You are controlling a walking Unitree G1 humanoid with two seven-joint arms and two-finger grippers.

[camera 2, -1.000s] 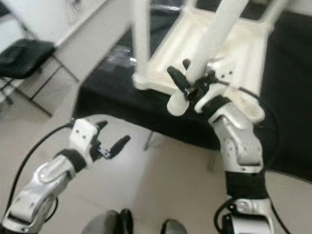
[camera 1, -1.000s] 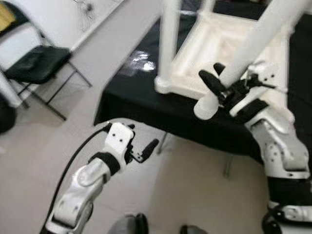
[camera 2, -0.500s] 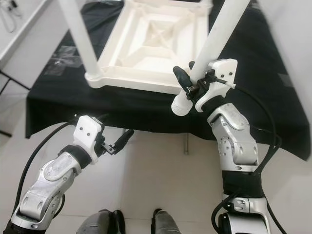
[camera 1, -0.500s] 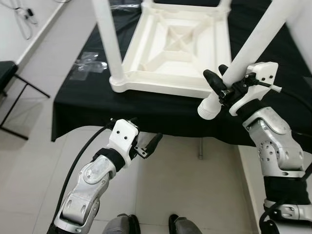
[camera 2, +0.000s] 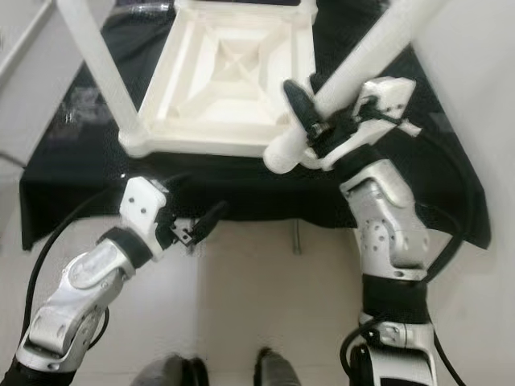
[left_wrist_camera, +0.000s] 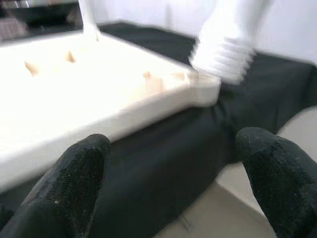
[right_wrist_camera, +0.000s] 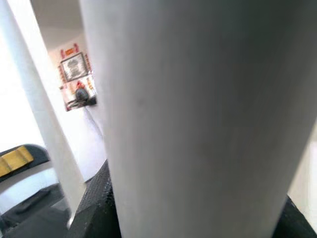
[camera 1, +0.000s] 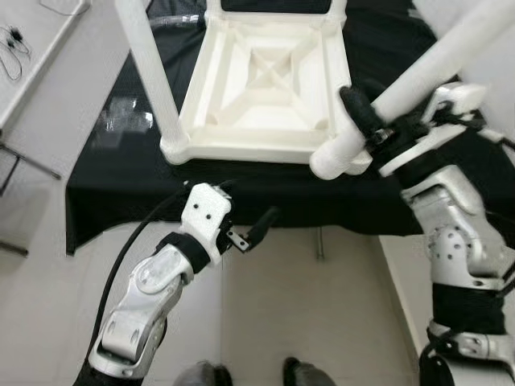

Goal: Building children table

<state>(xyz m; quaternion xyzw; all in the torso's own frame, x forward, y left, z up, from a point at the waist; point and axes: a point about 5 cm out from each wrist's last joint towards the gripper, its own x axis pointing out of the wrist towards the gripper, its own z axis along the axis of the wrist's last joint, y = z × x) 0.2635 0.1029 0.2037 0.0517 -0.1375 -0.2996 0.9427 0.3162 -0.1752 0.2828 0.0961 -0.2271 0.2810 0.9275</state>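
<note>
- Since half a second ago the right gripper (camera 1: 372,133) has carried the threaded end of the loose white leg (camera 1: 402,87) in closer, so that it now sits right at the near right corner of the upturned white tabletop (camera 1: 257,88); the camera has also tipped, so the whole scene has shifted.
- The right gripper's jaws are closed around the leg just above its threaded end, with one black finger (camera 2: 299,104) across the near face; the leg slants up and away to the robot's right.
- In the left wrist view the threaded end (left_wrist_camera: 222,58) meets the corner of the tabletop.
- The tabletop lies underside up on a table draped in black cloth (camera 1: 113,173), with another leg (camera 1: 149,68) standing at its near left corner.
- The left gripper (camera 1: 245,233) hangs below the table edge, over the floor (camera 1: 322,322), jaws wide apart and holding nothing.
</note>
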